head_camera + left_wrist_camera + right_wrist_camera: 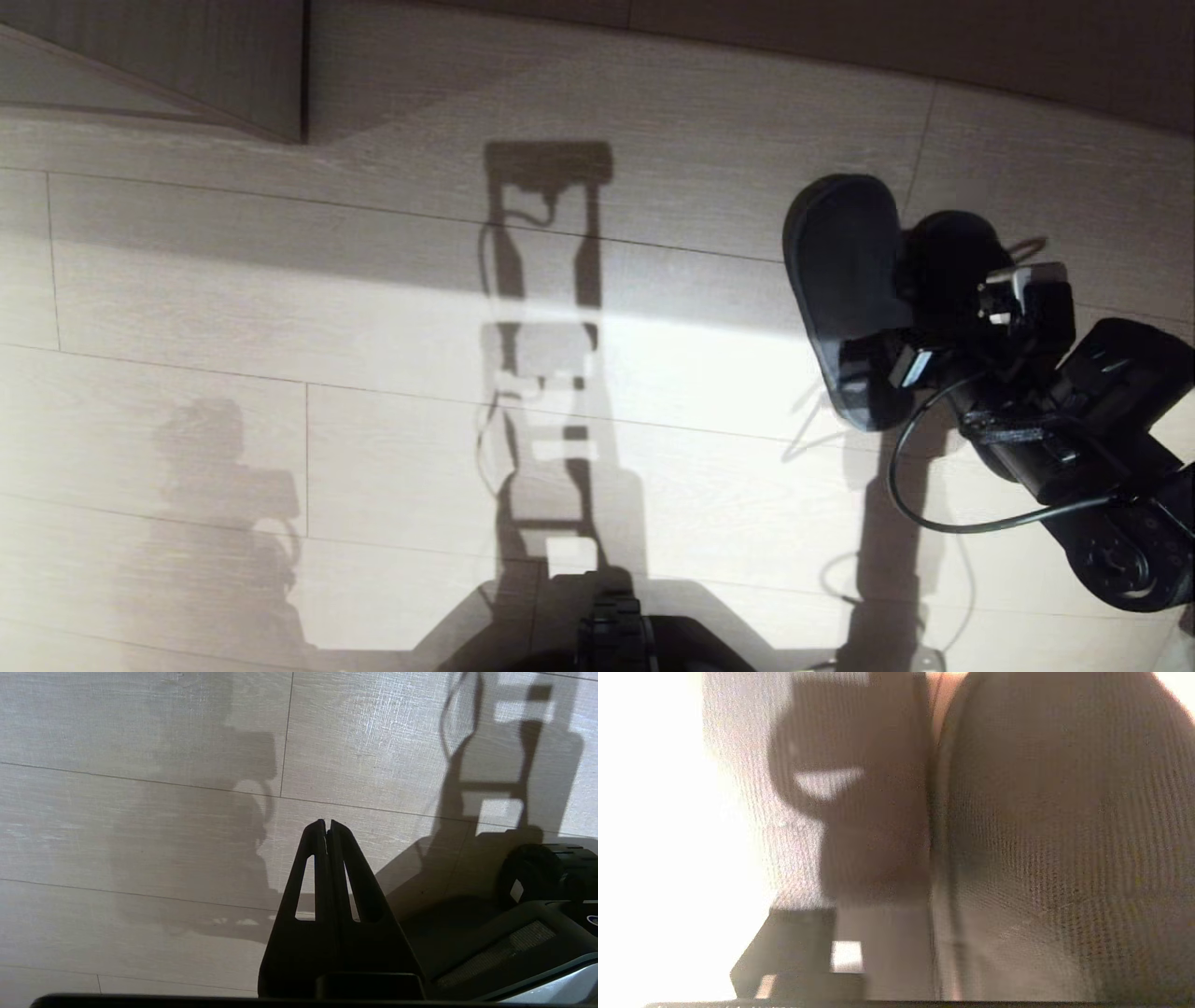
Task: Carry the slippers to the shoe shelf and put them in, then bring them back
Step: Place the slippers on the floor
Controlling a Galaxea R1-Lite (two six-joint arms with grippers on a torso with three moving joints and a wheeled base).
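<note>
Here, your right gripper (920, 359) sits at the slippers (845, 280) on the floor (373, 373); its grip can't be told. Your left gripper (327, 828) hangs clenched, empty, parked aside.

A: What lies underfoot here?
B: A pale wood-grain plank floor (280, 308), thin seams running across it, a bright band of light crossing the middle
A: And along the far edge?
B: A darker panel (224, 65) ending in a corner at the upper left
</note>
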